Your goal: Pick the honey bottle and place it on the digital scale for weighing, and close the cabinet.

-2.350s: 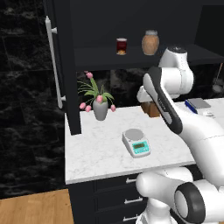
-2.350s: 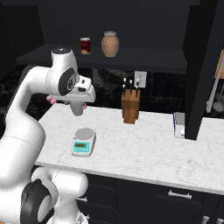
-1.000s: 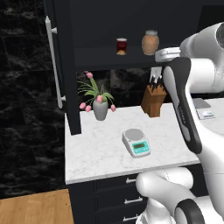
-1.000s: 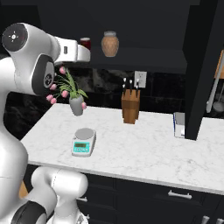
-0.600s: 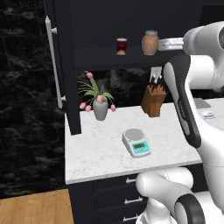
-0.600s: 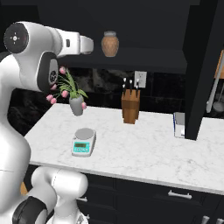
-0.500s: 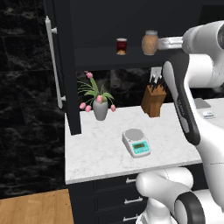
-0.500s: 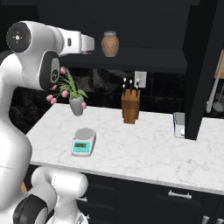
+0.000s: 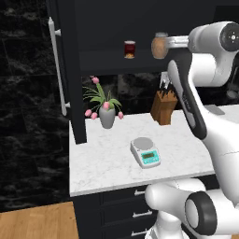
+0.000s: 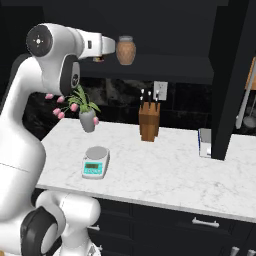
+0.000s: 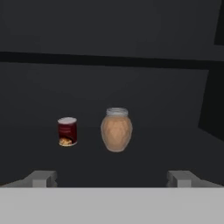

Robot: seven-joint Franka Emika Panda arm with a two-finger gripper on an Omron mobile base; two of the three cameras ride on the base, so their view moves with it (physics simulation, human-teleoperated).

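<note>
Jaws wide, honey bottle (image 11: 116, 130) ahead

no text, number or brand can be read. the scale (image 9: 146, 151) has a teal display, its digits too small to make out. the red jar (image 11: 67, 131) bears a label with a pale picture but no legible words. the honey bottle (image 11: 116, 130) carries no lettering.

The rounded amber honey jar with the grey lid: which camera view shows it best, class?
The hand view: the honey jar stands whole and centred, beside a small red jar. Both base views show the honey jar small on the cabinet shelf, near the arm's end.
</note>
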